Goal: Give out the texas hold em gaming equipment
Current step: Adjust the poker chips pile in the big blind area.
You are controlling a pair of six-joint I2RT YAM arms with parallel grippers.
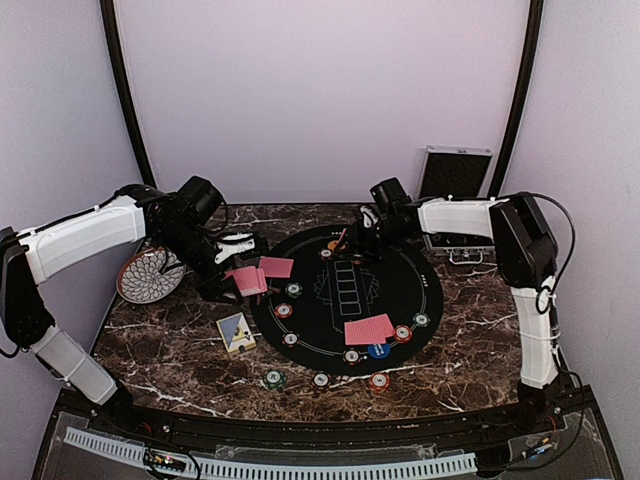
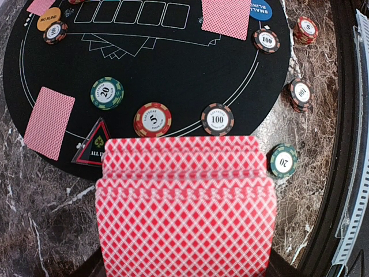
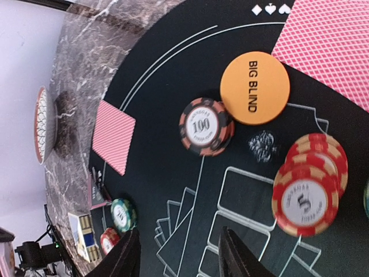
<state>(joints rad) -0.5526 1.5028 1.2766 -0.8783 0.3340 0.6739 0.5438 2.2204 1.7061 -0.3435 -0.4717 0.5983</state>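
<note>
Left wrist view is showing left fingers (image 1: 222,286) clamping a fanned red-backed card stack (image 2: 185,208), right wrist view is showing right fingers (image 3: 124,259) gaping empty, so dealing is probably needing one card peeled cleanly.

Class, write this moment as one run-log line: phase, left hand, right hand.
phase: dealing cards | left hand: shut on card deck, at mat edge | right hand: open, empty, over mat near BIG BLIND button
</note>
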